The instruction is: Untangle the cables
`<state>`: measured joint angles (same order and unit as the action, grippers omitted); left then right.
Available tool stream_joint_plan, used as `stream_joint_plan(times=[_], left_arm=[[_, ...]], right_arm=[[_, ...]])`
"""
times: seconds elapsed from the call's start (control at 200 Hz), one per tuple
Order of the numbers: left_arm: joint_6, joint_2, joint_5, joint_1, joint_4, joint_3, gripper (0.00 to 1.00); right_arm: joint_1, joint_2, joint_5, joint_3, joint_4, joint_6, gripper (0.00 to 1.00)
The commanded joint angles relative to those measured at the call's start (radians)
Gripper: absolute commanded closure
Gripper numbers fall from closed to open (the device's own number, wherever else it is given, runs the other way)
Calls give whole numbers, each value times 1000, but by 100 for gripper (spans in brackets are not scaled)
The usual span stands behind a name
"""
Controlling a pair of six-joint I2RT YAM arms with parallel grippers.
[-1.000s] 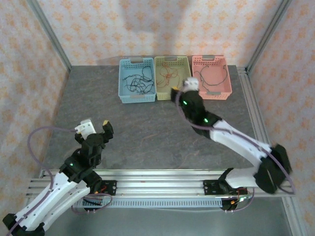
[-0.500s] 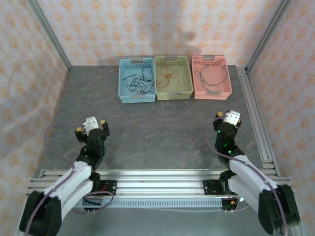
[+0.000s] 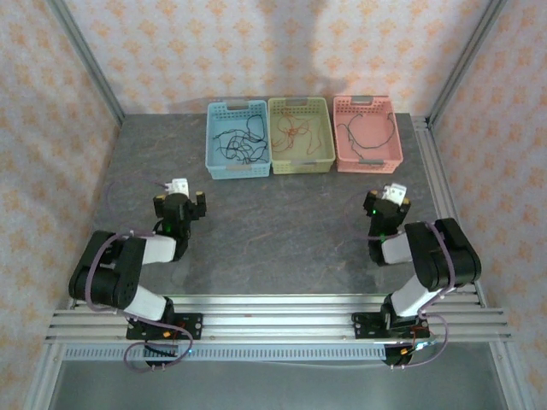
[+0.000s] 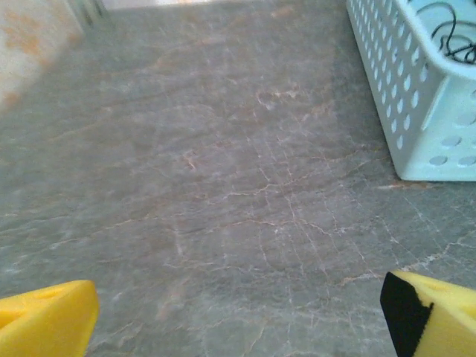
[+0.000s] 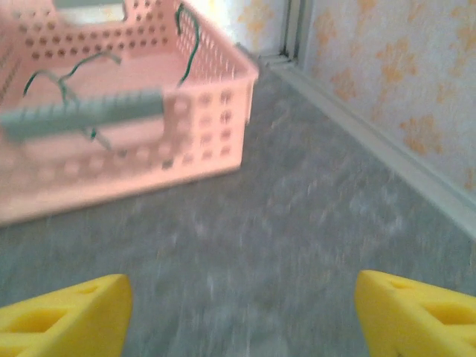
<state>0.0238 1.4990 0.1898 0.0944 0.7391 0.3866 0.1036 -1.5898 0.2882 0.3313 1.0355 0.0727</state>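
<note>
- Far side of surface (image 3: pixel 282 231): black cables (image 3: pixel 242 145) in blue basket (image 3: pixel 239 172), red-orange cables (image 3: pixel 295 132) in yellow basket (image 3: pixel 301 168), green cable (image 5: pixel 184 33) in pink basket (image 5: pixel 201 126).
- Left pincer (image 3: pixel 184 205) and right pincer (image 3: pixel 389 198) wide, empty, near.
- Judged: sorting done.

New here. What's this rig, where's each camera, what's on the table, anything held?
Two small robot arms, the left arm and the right arm, are bolted at the near edge of a grey table. The overhead picture looks down from above and behind them. The other two come from a camera on each wrist; the yellow wedges at the bottom are that gripper's own fingertips. The left gripper and right gripper both stand open and hold nothing. At the far side sit three baskets: a blue basket with black cables, a yellow-green basket with red-orange cables, and a pink basket with a dark green cable. The left wrist picture catches the blue basket's corner, the right wrist picture the pink one.
</note>
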Motion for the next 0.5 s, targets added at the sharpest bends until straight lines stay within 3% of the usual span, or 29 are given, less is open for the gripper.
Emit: stream_joint_plan(times=[0.0, 0.07, 0.09, 0.1, 0.175, 0.33, 0.495], left_arm=[[-15, -1, -79, -47, -1, 40, 0], [-16, 1, -80, -47, 5, 39, 0], [-18, -4, -80, -48, -9, 43, 0], [-17, -3, -79, -47, -2, 42, 0], [-17, -2, -80, -47, 2, 41, 0], [-17, -1, -81, -47, 6, 39, 0], [-17, -1, -81, -47, 3, 40, 0]], right_arm=[[-55, 35, -60, 51, -127, -68, 20], [-52, 33, -56, 40, -102, -64, 18], [-51, 42, -57, 39, -112, -65, 2], [-52, 43, -58, 37, -110, -66, 0], [-51, 32, -65, 14, -44, -58, 1], [-50, 37, -62, 28, -81, -60, 1], [-50, 33, -176, 45, -109, -16, 1]])
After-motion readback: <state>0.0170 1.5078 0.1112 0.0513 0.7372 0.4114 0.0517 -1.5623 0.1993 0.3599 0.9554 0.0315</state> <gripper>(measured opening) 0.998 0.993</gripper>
